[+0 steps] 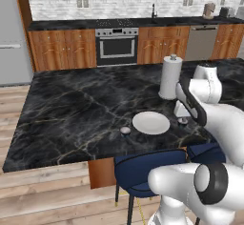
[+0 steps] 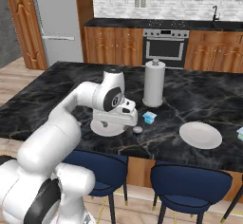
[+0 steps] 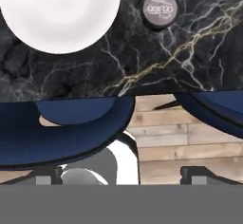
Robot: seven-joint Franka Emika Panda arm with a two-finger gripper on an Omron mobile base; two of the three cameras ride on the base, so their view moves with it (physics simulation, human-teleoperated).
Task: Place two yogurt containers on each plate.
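Note:
A white plate [image 1: 150,123] lies near the counter's front edge, bare on top. In the right base view the same plate [image 2: 98,129] is partly hidden behind my hand. One dark yogurt container with a pale lid [image 1: 125,130] stands on the counter left of it, another [image 1: 182,120] [image 2: 137,130] [image 3: 160,9] right of it. A second plate [image 2: 200,135] lies further right, also bare. A light blue cup [image 2: 149,117] sits by the paper-towel roll. My gripper [image 2: 115,122] [image 3: 121,175] hangs above the counter by the first plate [image 3: 57,14], open and holding nothing.
A tall white paper-towel roll [image 1: 169,76] [image 2: 154,83] stands behind the plates. Another light blue cup [image 2: 240,133] shows at the right edge. Blue stools [image 2: 187,182] [image 3: 71,118] are tucked under the counter's front edge. Oven and cabinets line the far wall.

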